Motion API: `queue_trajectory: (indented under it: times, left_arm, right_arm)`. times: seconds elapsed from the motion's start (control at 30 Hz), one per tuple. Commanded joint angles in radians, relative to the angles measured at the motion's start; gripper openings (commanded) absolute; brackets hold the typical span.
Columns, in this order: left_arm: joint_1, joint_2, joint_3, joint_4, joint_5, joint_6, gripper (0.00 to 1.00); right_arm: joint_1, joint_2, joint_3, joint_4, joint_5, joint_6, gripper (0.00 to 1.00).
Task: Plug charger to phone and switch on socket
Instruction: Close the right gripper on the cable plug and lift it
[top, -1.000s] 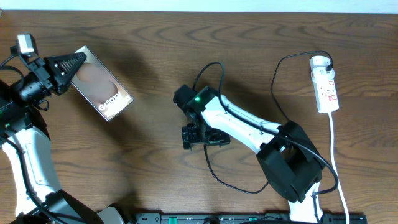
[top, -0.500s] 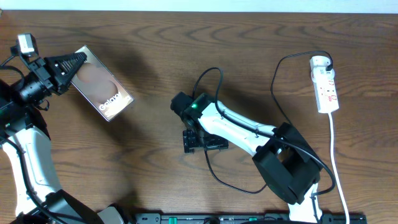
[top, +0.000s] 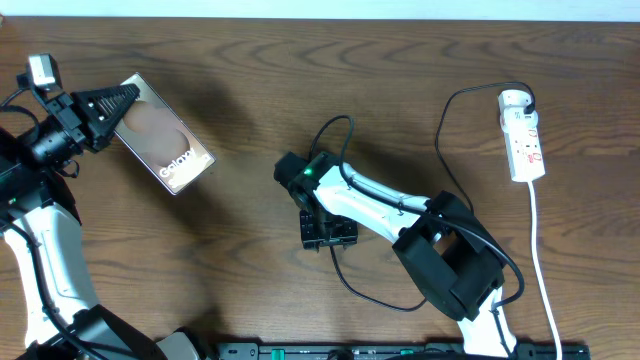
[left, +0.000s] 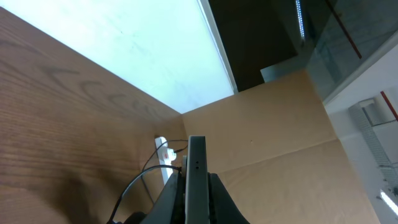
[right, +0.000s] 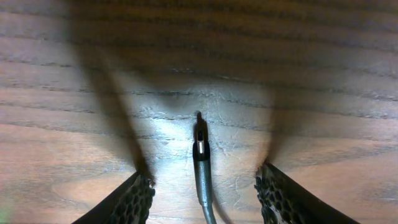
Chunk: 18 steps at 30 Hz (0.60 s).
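one plug (right: 200, 146) lies between spread right gripper (right: 203, 180) fingers, long axis across approach, tip away; left gripper (top: 112, 104) pinches phone (top: 165, 135), well apart.

Left claw (top: 124, 101) grips phone (top: 172, 143); right claw (top: 328, 233) above charger (top: 352, 290).

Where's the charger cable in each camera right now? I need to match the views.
Overhead: the charger runs from the socket at right, loops low, and ends under the right gripper at centre.
Right wrist: its plug lies at centre, between open fingers.
Left wrist: a dark loop low in the picture may be it; cannot tell.
Shared landmark: the wooden table.
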Motion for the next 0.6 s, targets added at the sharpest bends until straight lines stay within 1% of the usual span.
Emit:
queue_trajectory:
  times: [0.0, 0.03, 0.13, 0.2, 0.27, 0.3, 0.57]
  left_arm:
    - [0.004, -0.002, 0.010, 0.008, 0.024, 0.004, 0.07]
    - [0.004, -0.002, 0.010, 0.008, 0.024, 0.009, 0.07]
    - [0.004, -0.002, 0.010, 0.008, 0.024, 0.013, 0.07]
    - [0.004, -0.002, 0.010, 0.008, 0.025, 0.013, 0.07]
    - [0.004, -0.002, 0.010, 0.008, 0.025, 0.014, 0.07]
    - [0.004, -0.002, 0.010, 0.008, 0.024, 0.014, 0.07]
    - [0.003, -0.002, 0.010, 0.008, 0.024, 0.014, 0.07]
  right_arm:
    - [0.018, 0.049, -0.016, -0.001, 0.036, 0.012, 0.49]
    - [0.020, 0.049, -0.016, -0.001, 0.036, 0.012, 0.42]
    - [0.023, 0.049, -0.016, 0.003, 0.036, 0.012, 0.27]
    - [0.023, 0.049, -0.016, 0.006, 0.037, 0.012, 0.14]
    - [0.023, 0.049, -0.016, 0.010, 0.037, 0.013, 0.04]
    - [0.023, 0.049, -0.016, 0.014, 0.037, 0.013, 0.02]
    - [-0.003, 0.049, -0.003, 0.035, 0.043, 0.015, 0.02]
